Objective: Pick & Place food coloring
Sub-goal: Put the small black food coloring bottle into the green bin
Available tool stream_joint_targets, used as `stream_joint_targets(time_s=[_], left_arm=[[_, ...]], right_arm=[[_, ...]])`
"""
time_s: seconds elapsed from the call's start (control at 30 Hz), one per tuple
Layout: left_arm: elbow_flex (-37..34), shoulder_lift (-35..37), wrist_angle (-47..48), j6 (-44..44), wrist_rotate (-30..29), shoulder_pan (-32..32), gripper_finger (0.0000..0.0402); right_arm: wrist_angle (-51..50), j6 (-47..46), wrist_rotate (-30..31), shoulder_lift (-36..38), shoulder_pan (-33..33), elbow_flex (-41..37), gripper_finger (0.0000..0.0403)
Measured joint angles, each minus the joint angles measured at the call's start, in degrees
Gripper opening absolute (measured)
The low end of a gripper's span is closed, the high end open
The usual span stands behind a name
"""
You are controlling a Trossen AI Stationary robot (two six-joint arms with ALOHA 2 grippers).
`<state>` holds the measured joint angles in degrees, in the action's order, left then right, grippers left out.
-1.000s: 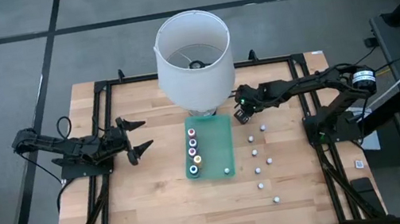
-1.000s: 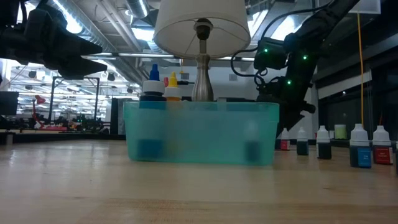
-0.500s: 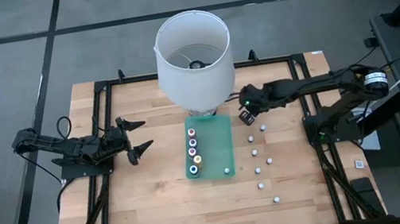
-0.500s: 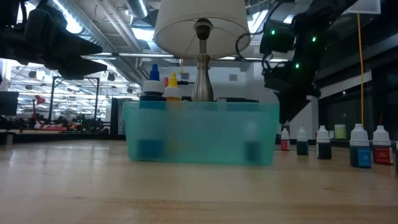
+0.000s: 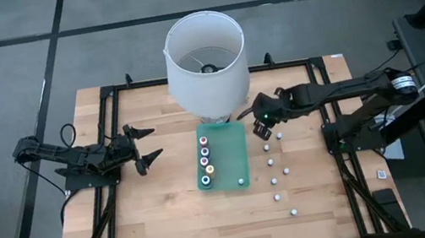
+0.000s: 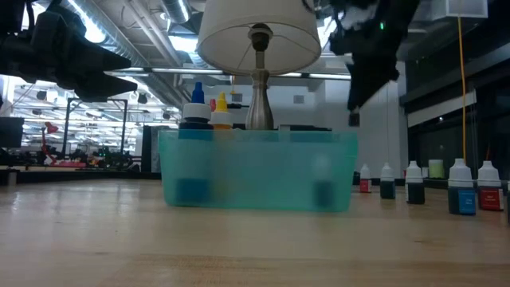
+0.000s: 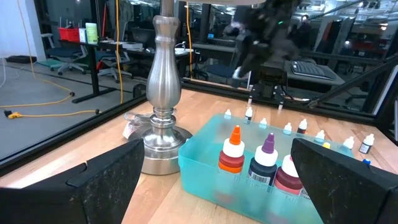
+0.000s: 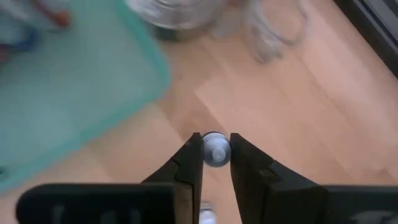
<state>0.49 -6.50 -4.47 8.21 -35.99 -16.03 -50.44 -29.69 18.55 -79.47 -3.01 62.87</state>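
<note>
The food coloring bottles are tiny, with white caps. One stands in the teal tray (image 5: 238,145), at its near right corner; larger bottles with coloured tips stand in a column along its left side (image 5: 205,158). Several more stand on the wood to the tray's right (image 5: 271,162), seen at the right in the low view (image 6: 413,182). My right gripper (image 5: 259,131) hangs just off the tray's far right corner, near the lamp base, shut on one bottle (image 8: 215,151). My left gripper (image 5: 146,144) waits open, left of the tray. My right gripper pinches one food coloring bottle by its white cap (image 8: 215,153) between the two fingers (image 8: 191,155), coming from above and pointing down. The bottle (image 6: 353,120) hangs below the fingertips, upright and lifted clear of the table.
A table lamp with a white shade (image 5: 205,60) stands at the tray's far end, its metal base (image 7: 163,124) close to my right gripper. Bare wood lies at the near side and left of the tray. A black frame (image 5: 111,97) runs round the table.
My right gripper has risen from table height beside the lamp base, lifting the bottle clear of the wood, and has drifted a little toward the tray. The other bottles and the tray have stayed where they were.
</note>
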Motion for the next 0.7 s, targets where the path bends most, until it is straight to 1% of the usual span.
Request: stream_joint_targets(time_s=[0.17,0.37,0.53,0.7], left_arm=[[-0.02,-0.02,0.00,0.00,0.00,0.02,0.0400],[-0.01,-0.02,0.00,0.02,-0.01,0.01,0.0400],[-0.02,0.00,0.00,0.02,0.00,0.02,0.0400],[-0.02,-0.02,0.00,0.02,0.00,0.00,0.0400]], right_arm=[[-2.60,-0.07,-0.11,-2.52,5.92,6.84,0.0063],[-2.53,1.07,-0.12,-8.27,11.80,14.60,0.0064],[1.08,4.71,-0.15,-14.13,15.81,19.03,0.0065],[7.34,9.01,-1.08,-18.53,18.41,20.89,0.0065]])
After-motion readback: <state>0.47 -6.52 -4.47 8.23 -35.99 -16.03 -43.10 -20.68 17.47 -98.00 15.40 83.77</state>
